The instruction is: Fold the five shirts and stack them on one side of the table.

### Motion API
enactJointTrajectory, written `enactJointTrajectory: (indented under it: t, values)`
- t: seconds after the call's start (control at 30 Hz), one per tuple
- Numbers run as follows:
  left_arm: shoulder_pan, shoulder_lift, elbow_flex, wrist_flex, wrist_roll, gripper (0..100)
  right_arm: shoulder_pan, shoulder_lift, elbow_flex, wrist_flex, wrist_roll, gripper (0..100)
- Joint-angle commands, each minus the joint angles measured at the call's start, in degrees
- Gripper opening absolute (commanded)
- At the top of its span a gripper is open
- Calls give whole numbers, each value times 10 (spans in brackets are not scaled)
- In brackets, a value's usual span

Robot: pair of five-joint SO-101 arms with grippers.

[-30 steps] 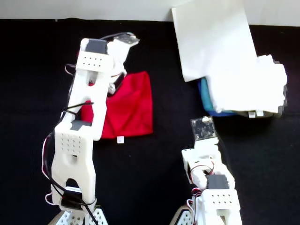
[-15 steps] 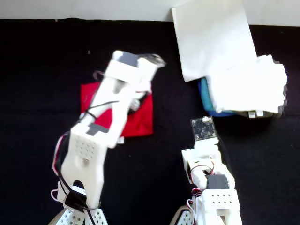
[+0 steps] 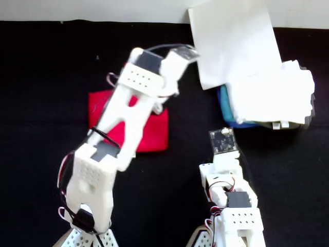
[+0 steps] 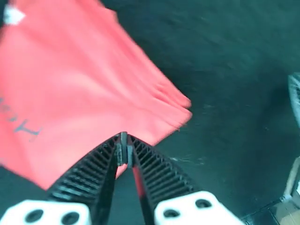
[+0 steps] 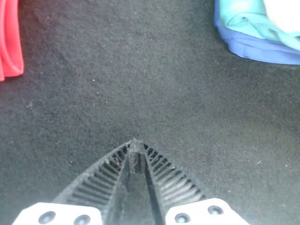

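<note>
A red cotton shirt, folded into a rough square [image 3: 153,129], lies flat on the black cloth-covered table [image 3: 46,62], left of centre in the high view. The white plastic left arm [image 3: 128,110] runs diagonally across it from the lower left of the frame toward the upper centre, covering the middle of the cloth, so red shows on both sides of the arm.

In the left wrist view the shirt fills the upper left of the frame. Its surface is smooth. One corner points toward the right of the frame, and several folded layers show there as thin stacked edges. A small white tag sits at the far upper left, and a faint dark print marks the left edge. The left gripper [image 4: 123,149], black with ribbed inner faces, has its two tips pressed together and sits over the shirt's lower edge.

The right arm [image 3: 229,198] sits at the lower right of the high view. The right gripper [image 5: 135,151] is also closed tip to tip, over bare black cloth.

A pile of folded shirts, white on top with teal and blue beneath [image 3: 272,95], rests at the right of the high view, well apart from the red one. A large white sheet [image 3: 234,41] lies at the upper right and overlaps that pile.
</note>
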Motion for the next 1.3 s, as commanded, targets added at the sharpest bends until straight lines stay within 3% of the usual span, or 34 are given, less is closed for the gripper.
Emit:
enactJointTrajectory:
  t: [0.0,0.37,0.6,0.9,1.1,1.27]
  values:
    - [-26,21,-7,-39,4,8,5,-11,33,-2,-4,8]
    - [-50,143,-7,-280,65,8,5,-11,33,-2,-4,8]
    - [-96,179,-7,-354,65,8,5,-11,33,-3,-4,8]
    - [-131,185,-38,-352,68,8,5,-9,34,-13,-4,8]
    - [-142,177,-140,-306,68,15,5,-9,34,-13,-4,8]
    - [-138,177,-145,-267,68,55,5,-9,34,-13,-4,8]
